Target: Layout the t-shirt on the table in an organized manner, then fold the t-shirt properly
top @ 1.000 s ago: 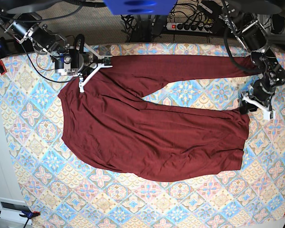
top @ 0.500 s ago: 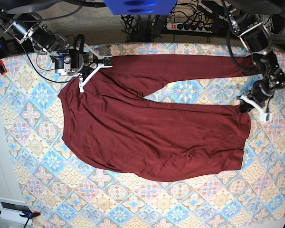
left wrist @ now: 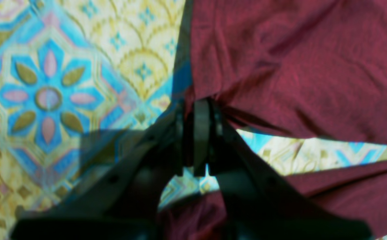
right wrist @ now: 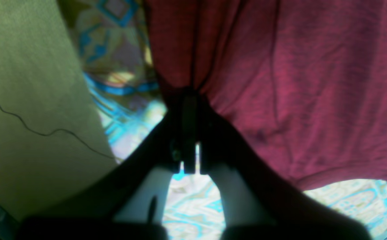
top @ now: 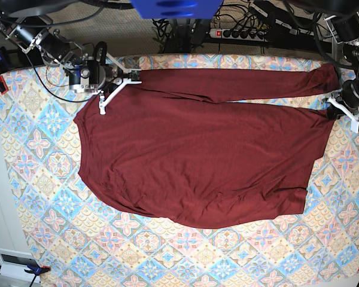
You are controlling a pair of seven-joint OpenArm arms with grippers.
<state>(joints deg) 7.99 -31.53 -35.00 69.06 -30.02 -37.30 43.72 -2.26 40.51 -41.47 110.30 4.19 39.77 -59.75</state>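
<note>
My left hand (top: 334, 111) is clamped on a corner of the t-shirt (top: 197, 161) at about three o'clock on the desk (top: 42, 179); in its wrist view the pinched cloth (left wrist: 280, 66) spreads away from the closed fingers (left wrist: 201, 133) toward one o'clock. My right hand (top: 106, 98) grips the shirt's edge near ten o'clock, fingers (right wrist: 188, 133) shut on a fold, the fabric (right wrist: 280, 83) fanning out toward two o'clock. Between my hands the shirt lies spread across the desk's middle, one long sleeve (top: 239, 84) running along the twelve o'clock edge.
</note>
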